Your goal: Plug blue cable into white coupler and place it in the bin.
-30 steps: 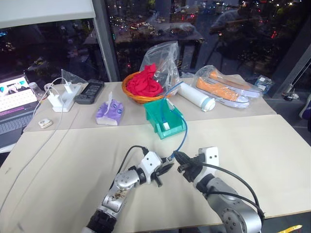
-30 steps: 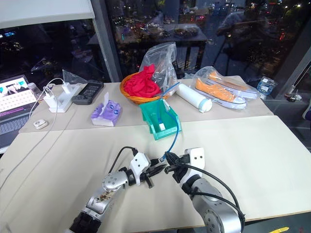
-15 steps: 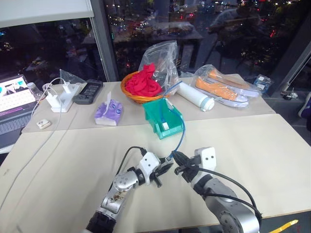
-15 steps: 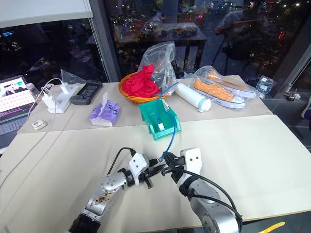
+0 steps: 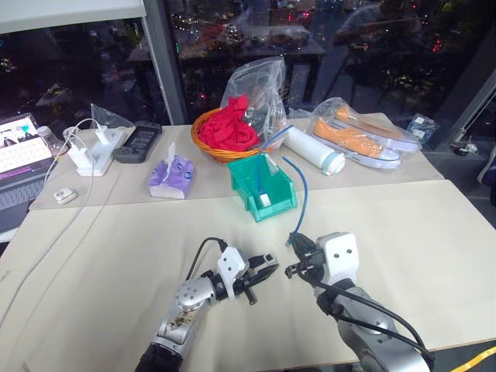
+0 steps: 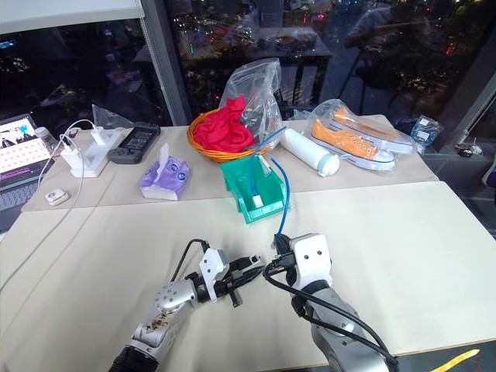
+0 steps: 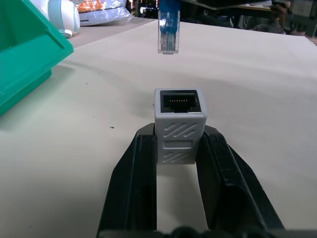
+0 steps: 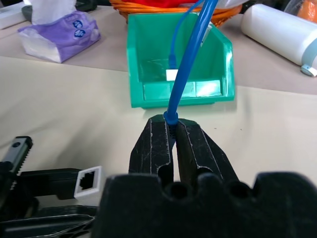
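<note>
Blue cable (image 7: 168, 29) plug just beyond coupler-holding left tool (image 7: 181, 148).

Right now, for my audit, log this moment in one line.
left claw: shut on white coupler | right claw: shut on blue cable | unplugged

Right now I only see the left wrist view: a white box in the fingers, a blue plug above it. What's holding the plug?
Observer: The right end effector is shut on the blue cable, just behind the plug.
Operator: Where does the cable go?
Observer: It arches up, and its other end drops into the bin.
Operator: What's behind the bin?
Observer: An orange basket holding red cloth.
</note>
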You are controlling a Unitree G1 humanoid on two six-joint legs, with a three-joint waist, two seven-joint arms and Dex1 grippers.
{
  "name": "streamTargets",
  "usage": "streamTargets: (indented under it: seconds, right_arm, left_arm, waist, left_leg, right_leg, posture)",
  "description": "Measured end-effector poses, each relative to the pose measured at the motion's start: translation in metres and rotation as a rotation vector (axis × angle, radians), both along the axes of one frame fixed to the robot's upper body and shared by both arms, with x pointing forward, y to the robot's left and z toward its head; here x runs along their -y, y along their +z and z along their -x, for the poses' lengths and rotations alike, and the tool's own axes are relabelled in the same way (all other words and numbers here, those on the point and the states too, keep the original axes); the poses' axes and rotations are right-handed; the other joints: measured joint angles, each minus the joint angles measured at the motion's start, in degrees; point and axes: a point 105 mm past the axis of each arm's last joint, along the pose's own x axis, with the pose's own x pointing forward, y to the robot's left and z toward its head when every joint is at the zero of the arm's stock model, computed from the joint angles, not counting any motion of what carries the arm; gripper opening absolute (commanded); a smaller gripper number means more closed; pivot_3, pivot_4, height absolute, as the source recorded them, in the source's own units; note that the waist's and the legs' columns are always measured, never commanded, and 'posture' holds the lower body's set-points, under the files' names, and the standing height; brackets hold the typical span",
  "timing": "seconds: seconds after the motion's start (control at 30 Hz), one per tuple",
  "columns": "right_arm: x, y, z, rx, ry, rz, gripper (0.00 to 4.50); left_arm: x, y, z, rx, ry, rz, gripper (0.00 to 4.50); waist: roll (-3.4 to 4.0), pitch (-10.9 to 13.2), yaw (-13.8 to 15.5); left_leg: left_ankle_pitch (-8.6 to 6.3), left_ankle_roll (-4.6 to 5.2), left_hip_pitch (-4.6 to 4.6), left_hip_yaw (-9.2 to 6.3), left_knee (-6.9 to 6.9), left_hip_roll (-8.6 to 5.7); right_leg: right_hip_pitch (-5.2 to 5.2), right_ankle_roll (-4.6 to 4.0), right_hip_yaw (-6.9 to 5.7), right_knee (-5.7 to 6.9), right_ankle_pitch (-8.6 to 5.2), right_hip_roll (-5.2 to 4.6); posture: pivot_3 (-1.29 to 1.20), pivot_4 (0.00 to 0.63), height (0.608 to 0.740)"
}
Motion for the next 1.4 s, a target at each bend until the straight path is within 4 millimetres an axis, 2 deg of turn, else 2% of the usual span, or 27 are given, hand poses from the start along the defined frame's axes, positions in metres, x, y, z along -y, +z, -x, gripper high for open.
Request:
streamTargets:
  seconds: [0.13,0.33,0.53,0.67,1.03,1.4]
  right_arm:
    - [-0.003,0.006,0.005,0.011,0.013,-0.005,0.0]
    - [-0.009,0.016,0.011,0.002,0.052,-0.13,0.0]
    - [-0.018,0.002,0.014,-0.096,0.106,-0.207,0.0]
    - [-0.018,-0.012,0.015,-0.149,0.111,-0.195,0.0]
    - [-0.021,-0.016,0.01,-0.124,0.115,-0.176,0.0]
    - [-0.023,-0.017,0.008,-0.06,0.119,-0.051,0.0]
  left_arm:
    - [0.001,0.0,0.0,0.001,-0.001,0.003,0.64]
    - [0.002,-0.001,0.0,0.001,-0.004,-0.001,0.64]
    - [0.003,-0.001,0.0,-0.002,-0.007,-0.002,0.64]
    - [0.003,-0.001,0.0,-0.002,-0.008,-0.006,0.64]
    - [0.002,-0.002,-0.001,-0.005,-0.01,-0.017,0.64]
    - [0.002,-0.002,-0.001,-0.011,-0.01,-0.021,0.64]
  waist:
    - [0.0,0.0,0.06]
    - [0.0,0.0,0.13]
    - [0.0,0.0,0.17]
    - [0.0,0.0,0.21]
    - [0.01,-0.01,0.23]
    - [0.0,-0.02,0.33]
  left_leg:
    - [0.0,0.01,0.02,0.0,0.0,0.0]
    - [0.0,0.01,0.04,-0.01,0.0,0.0]
    - [0.0,0.01,0.05,0.0,0.01,0.0]
    - [0.0,0.01,0.05,0.0,0.01,0.0]
    - [0.01,0.0,0.09,0.0,0.02,0.0]
    - [0.01,-0.01,0.13,0.01,0.03,-0.01]
  right_leg:
    - [0.02,0.05,0.0,0.0,-0.03,0.0]
    - [0.04,0.01,0.0,0.03,0.0,0.0]
    - [0.05,-0.02,0.0,0.05,0.01,0.0]
    - [0.05,-0.02,0.0,0.06,0.01,0.0]
    - [0.07,-0.02,0.0,0.12,0.01,0.0]
    - [0.12,-0.03,0.0,0.13,0.02,0.0]
  posture:
    - [0.0,0.15,0.732]
    - [0.0,0.15,0.732]
    - [0.0,0.15,0.732]
    - [0.0,0.15,0.732]
    - [0.0,0.15,0.732]
    - [0.0,0.15,0.732]
